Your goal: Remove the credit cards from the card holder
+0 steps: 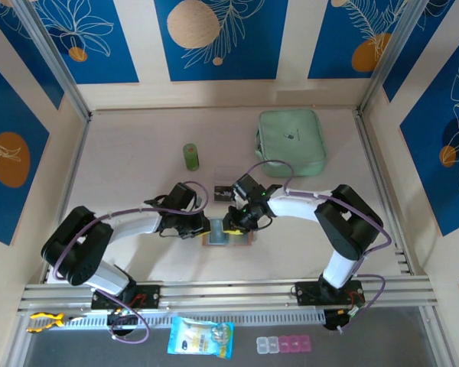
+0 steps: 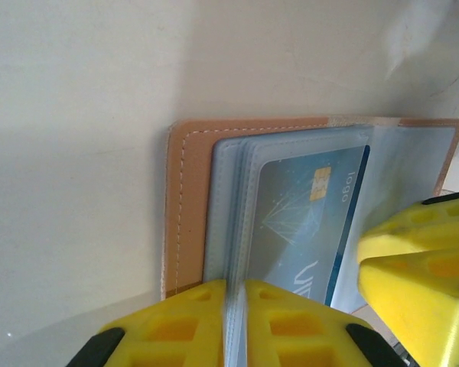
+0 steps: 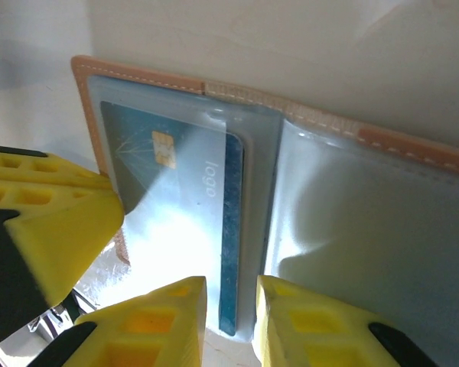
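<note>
At the counter's (image 1: 122, 153) near centre, the left fingers (image 2: 247, 298) pinch shut on the clear sleeves of the open tan leather card holder (image 2: 185, 206). Beyond them, the right fingers (image 3: 258, 294), slightly parted, straddle the edge of the blue chip-bearing credit card (image 3: 176, 191); whether they grip it is unclear. Pinning the holder firmly should let the card slide straight out.

A mint-green zip pouch (image 1: 291, 141) lies at upper right, with a green cylinder (image 1: 190, 157) to its left. Along the bottom edge sit yellow-handled pliers, a blue-white packet (image 1: 201, 337) and pill boxes (image 1: 283, 345).

Top cam overhead, far; both wrist cams close on card holder (image 2: 187, 199).
</note>
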